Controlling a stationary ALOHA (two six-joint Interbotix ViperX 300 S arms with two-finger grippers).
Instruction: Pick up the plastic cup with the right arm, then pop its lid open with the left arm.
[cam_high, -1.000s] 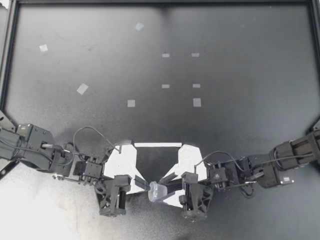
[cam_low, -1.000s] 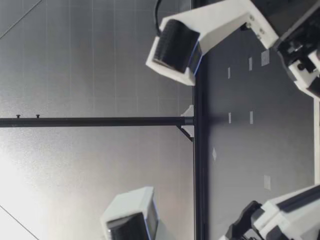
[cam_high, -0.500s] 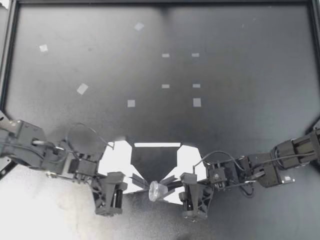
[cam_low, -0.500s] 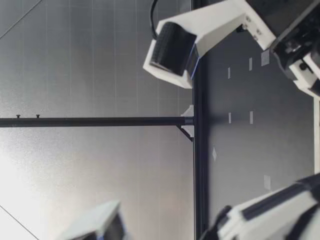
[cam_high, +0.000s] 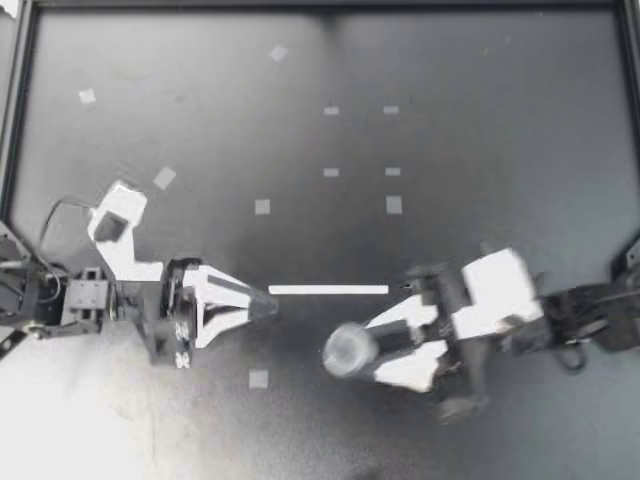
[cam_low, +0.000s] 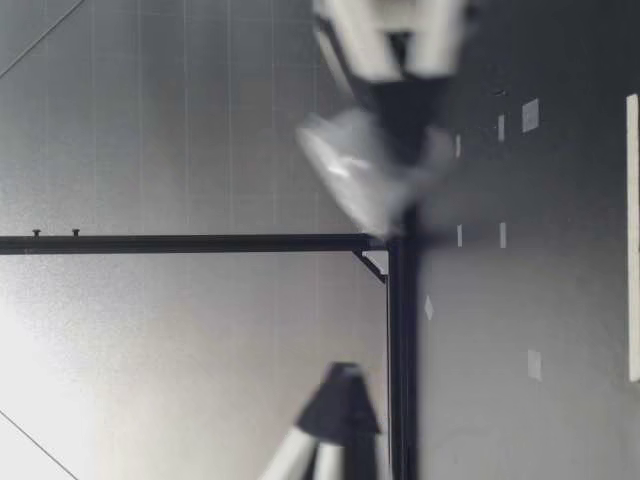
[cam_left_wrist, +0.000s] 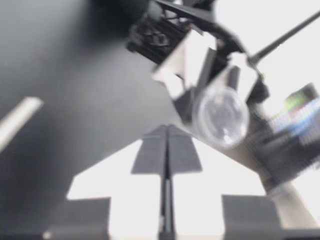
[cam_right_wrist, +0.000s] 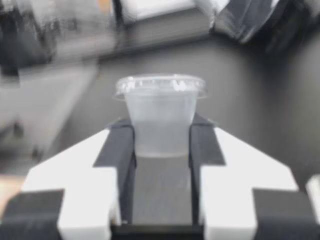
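My right gripper (cam_high: 372, 348) is shut on a small clear plastic cup (cam_high: 346, 350) with a rimmed lid, carried above the black table (cam_high: 480, 150). The right wrist view shows the cup (cam_right_wrist: 160, 117) pinched near its base between both black-padded fingers (cam_right_wrist: 117, 150). My left gripper (cam_high: 267, 306) is shut on nothing; its tips point toward the cup a short way off. In the left wrist view the shut fingers (cam_left_wrist: 167, 145) meet in a point, with the cup (cam_left_wrist: 221, 115) ahead in the other gripper. In the low view the blurred cup (cam_low: 350, 165) hangs well above the table.
A long white tape strip (cam_high: 328, 290) lies on the table between the two grippers. Small tape squares (cam_high: 259, 378) are scattered over the surface, several toward the far side. A black frame rail (cam_high: 320, 5) borders the table.
My right gripper closed on the cup and swung it up and away from the table's near edge. My left gripper, still shut, pulled back to the left and turned toward the cup.
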